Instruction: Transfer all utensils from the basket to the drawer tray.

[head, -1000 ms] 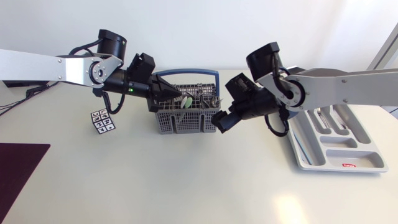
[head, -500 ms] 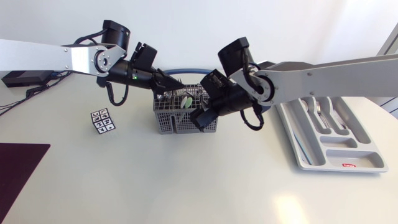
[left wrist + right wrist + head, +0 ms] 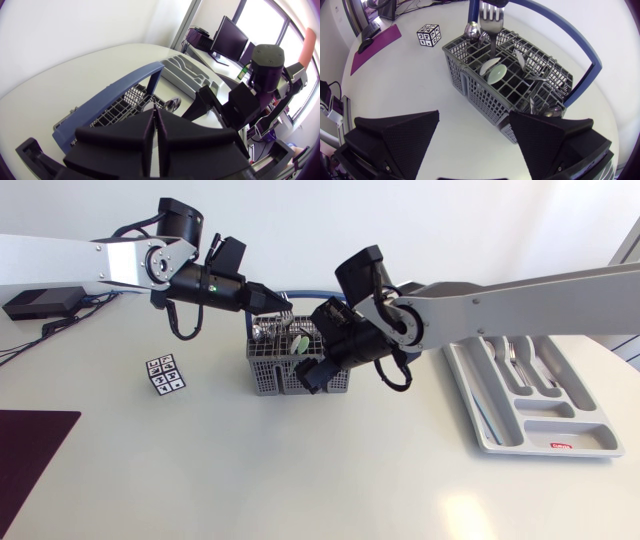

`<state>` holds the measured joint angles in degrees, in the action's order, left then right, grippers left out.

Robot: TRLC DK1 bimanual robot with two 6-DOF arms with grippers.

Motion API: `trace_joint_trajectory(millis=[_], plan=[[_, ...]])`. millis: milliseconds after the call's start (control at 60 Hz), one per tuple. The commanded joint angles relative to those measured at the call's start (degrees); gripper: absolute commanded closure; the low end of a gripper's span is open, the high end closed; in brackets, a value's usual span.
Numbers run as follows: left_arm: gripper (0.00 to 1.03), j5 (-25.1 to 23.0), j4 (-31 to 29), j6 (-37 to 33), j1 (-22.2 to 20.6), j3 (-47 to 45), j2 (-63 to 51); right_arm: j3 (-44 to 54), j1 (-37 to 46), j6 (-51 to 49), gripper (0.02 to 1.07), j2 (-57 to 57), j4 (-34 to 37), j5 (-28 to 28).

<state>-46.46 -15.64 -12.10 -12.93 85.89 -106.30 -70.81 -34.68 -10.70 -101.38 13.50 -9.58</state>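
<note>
Head view: basket (image 3: 272, 380) sat mid-worktop w/ utensils inside; drawer tray (image 3: 575, 425) at right. Right hand (image 3: 315, 375) hovered at basket's near side. Best to drop straight over one handle, clear of the grid.
Left wrist view: left hand (image 3: 155, 116) had its fingers pressed together; couldn't tell if anything was pinched.
Right wrist view: right hand gaped wide, empty. Fork (image 3: 492, 15) stood upright, tips cut off.

The white desk (image 3: 300, 470) is carrying a grey mesh plastic basket (image 3: 265, 378) at upper centre, a pale grey compartmented drawer tray (image 3: 560, 428) at right, a black-and-white patterned cube (image 3: 165, 374) at left and a dark purple mat (image 3: 30, 450) at lower left.
</note>
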Motion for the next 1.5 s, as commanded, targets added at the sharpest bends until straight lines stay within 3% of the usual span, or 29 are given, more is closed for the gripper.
trace_joint_trajectory(millis=[0, 233, 717, 1067, 1250, 1483], plan=[[1.00, -0.39, -0.27, 1.90, 0.18, 2.09, 0.13, -1.53, -0.39, 0.59, 0.07, -1.27, 0.92, 0.36], [1.00, -0.30, -0.62, 5.59, 0.01, 1.83, 3.38, -2.23, -0.92, 0.50, 0.07, -1.54, 1.53, 0.62], [1.00, 5.24, 0.87, 8.85, -1.66, -1.60, 11.47, -1.62, -1.18, 0.59, 0.07, -1.18, 1.88, 0.80], [1.00, 8.66, 10.98, 10.34, -3.60, -9.51, 11.56, -1.53, -1.18, 0.86, 0.07, -1.45, 1.88, 0.80], [1.00, 13.50, 20.38, 12.19, -5.97, -17.77, 13.31, -1.18, -1.18, 0.86, 0.07, -2.06, 1.71, 0.71], [1.00, 18.68, 26.36, 17.37, -6.93, -21.20, 14.81, -1.97, -1.27, 1.12, 0.07, -2.59, 1.62, 0.80]])
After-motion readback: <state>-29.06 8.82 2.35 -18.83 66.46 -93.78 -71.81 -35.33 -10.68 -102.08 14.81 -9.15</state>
